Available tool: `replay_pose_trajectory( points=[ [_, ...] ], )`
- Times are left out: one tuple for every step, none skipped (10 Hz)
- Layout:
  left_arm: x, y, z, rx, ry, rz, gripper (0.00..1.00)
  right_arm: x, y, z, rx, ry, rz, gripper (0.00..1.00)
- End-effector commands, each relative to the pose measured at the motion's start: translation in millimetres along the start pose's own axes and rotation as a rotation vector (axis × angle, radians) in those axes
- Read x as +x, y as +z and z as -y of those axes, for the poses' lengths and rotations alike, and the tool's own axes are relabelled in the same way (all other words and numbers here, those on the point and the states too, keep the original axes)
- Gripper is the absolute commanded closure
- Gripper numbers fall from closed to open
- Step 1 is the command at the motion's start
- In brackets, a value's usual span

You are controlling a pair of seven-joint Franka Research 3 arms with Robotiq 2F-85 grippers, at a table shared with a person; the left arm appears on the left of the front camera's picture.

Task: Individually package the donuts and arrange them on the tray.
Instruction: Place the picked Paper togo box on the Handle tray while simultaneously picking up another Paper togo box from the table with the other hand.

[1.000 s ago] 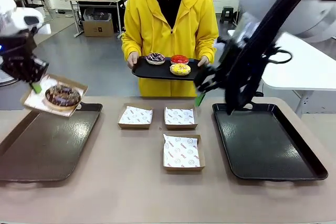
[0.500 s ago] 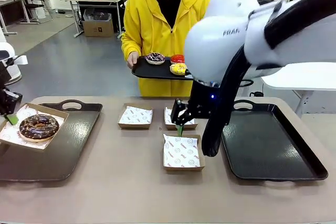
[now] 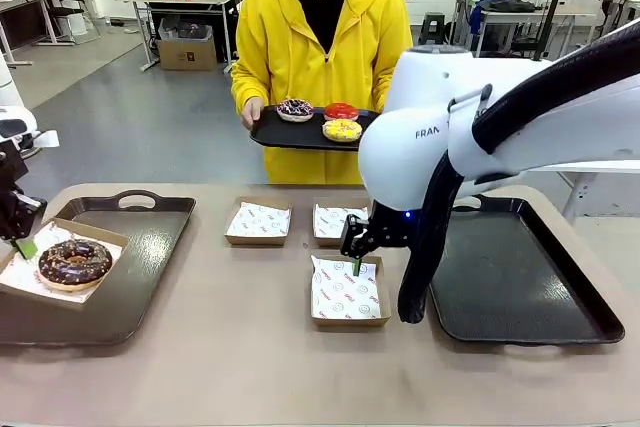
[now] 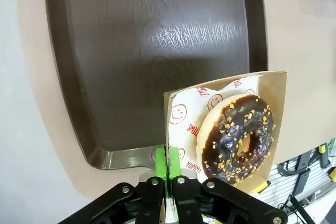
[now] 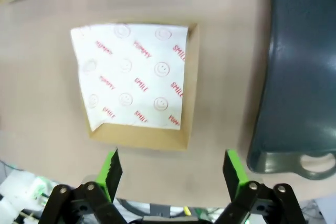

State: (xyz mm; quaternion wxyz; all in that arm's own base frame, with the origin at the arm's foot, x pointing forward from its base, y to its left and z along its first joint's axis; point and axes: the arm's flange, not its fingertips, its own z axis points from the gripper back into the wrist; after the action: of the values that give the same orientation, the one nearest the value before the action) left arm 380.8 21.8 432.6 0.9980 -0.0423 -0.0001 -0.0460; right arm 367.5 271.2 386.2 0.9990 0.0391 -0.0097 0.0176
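Front view, lower left: the left gripper (image 3: 22, 242) is clamped on the rim of the box (image 3: 18, 289) holding the chocolate donut (image 3: 75, 261) at the left tray (image 3: 135, 282). That thin edge hold could tip it. The right gripper (image 3: 356, 265) hangs wide and empty above one of three empty boxes (image 3: 346, 295). Three more donuts (image 3: 343, 131) sit on the person's tray (image 3: 285, 136), four in all.

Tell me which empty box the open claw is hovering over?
The paper-lined box nearest the camera, alone in front; the right gripper hangs above it. The other two boxes sit side by side behind.
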Motion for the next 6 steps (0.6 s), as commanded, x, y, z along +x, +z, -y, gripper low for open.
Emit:
replay_pose_trajectory(
  points=[
    [12,-11,0,-0.006,0.059,-0.017,0.99,4,-19,2,-0.001,-0.041,0.026,0.00],
    [15,-16,6,0.017,0.081,-0.032,0.99,6,-22,4,0.036,-0.028,0.044,0.00],
    [3,-9,0,-0.004,0.013,-0.020,0.99,3,-9,5,0.006,-0.013,0.003,0.00],
    [3,-9,0,-0.004,0.013,-0.020,0.99,3,-9,5,0.006,-0.013,0.003,0.00],
    [3,-9,0,-0.004,0.013,-0.020,0.99,3,-9,5,0.006,-0.013,0.003,0.00],
    [3,-9,0,-0.004,0.013,-0.020,0.99,3,-9,5,0.006,-0.013,0.003,0.00]
  ],
)
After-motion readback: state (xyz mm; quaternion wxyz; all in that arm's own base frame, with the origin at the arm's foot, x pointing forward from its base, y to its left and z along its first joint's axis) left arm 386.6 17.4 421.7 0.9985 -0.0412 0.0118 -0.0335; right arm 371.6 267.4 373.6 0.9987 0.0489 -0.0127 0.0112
